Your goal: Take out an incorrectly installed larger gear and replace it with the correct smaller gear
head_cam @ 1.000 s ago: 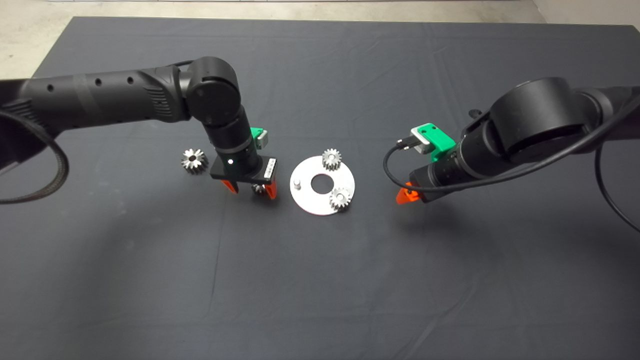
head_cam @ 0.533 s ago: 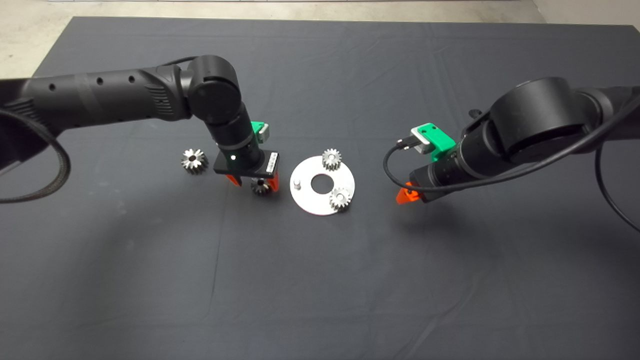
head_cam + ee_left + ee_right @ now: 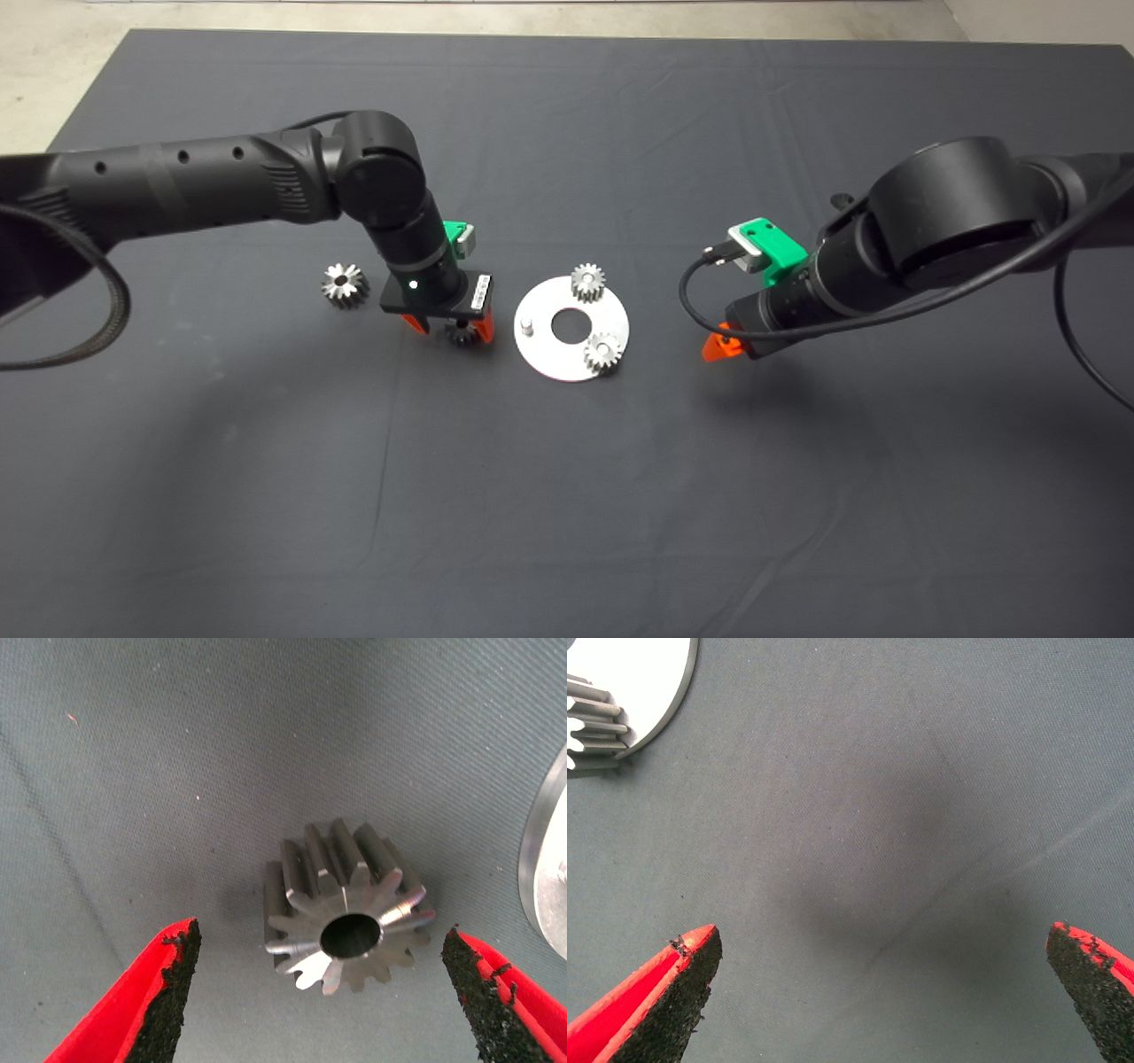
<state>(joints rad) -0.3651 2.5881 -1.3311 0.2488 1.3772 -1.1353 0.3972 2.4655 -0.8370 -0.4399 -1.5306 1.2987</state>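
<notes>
The left gripper stands over the smaller gear, which sits on the mat just left of the round silver plate; its fingers are spread wide on either side without touching it. The right gripper, also released, hovers over bare mat right of the plate. 2 gears sit on the plate. The larger gear lies farther left.

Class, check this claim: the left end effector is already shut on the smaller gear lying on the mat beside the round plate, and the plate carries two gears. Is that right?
Not quite. The left end effector is open: in the left wrist view its fingers stand apart from the smaller gear, touching nothing. The rest holds: the gear lies on the mat beside the round plate, which carries two gears.
</notes>
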